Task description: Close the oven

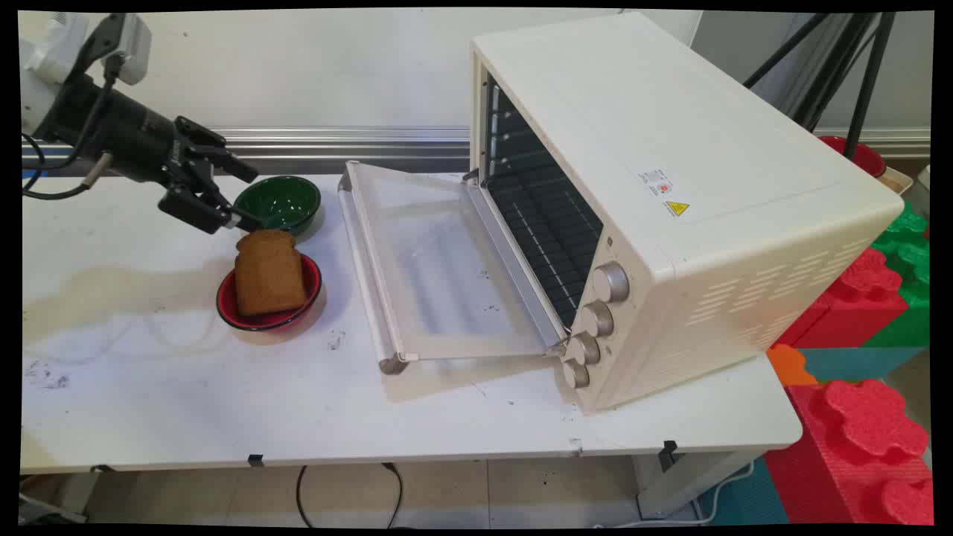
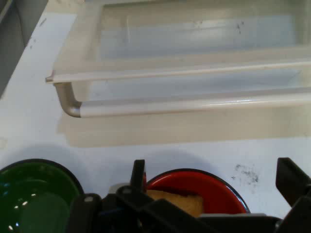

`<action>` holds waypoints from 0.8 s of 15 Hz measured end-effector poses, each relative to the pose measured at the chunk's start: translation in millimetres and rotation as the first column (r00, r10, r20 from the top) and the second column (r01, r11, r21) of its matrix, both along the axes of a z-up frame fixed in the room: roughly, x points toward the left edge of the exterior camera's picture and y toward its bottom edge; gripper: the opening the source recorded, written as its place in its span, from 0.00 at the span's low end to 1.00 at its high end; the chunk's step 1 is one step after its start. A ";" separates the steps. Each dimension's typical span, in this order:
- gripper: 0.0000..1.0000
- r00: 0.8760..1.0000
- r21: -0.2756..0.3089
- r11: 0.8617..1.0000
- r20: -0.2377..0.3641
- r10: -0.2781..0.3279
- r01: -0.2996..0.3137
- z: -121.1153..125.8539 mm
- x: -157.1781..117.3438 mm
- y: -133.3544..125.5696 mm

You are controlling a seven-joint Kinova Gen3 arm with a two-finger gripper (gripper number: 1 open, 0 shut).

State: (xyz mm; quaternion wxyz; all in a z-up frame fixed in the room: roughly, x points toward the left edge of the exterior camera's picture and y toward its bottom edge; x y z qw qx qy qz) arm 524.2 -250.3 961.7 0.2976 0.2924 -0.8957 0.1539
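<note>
gripper [image 1: 237, 195] jaws spread, empty, above bread [image 1: 269, 272] | bread leaning in red bowl [image 1: 229, 305], green bowl [image 1: 281, 202] just behind | centre over slice, descend straight, avoid both rims

Fixed main camera above table's near side facing wall, hand camera close over table, both showing red bowl [image 1: 269, 301] [image 2: 194, 189], oven door [image 1: 439, 268] [image 2: 194, 58]

This looks like a robotics lab staged as a mock kitchen rather than a real home. A cream countertop toaster oven [image 1: 655, 186] with its glass door [image 1: 439, 275] folded down sits on a scuffed, stained white work table [image 1: 186, 402], against a bare wall with a metal rail [image 1: 350, 138]. Large red, green and orange foam interlocking blocks [image 1: 864, 432] are stacked beside the table, black tripod legs [image 1: 856, 67] stand behind the oven, and loose cables [image 1: 350, 491] trail on the floor.
</note>
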 end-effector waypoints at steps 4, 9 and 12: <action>1.00 1.000 0.024 1.000 -0.003 0.001 -0.001 -8.2 -6.9 -5.4; 1.00 1.000 0.061 0.998 0.005 -0.013 0.012 -38.3 -21.4 -16.5; 1.00 1.000 0.071 0.997 0.009 -0.027 0.027 -59.6 -33.2 -24.9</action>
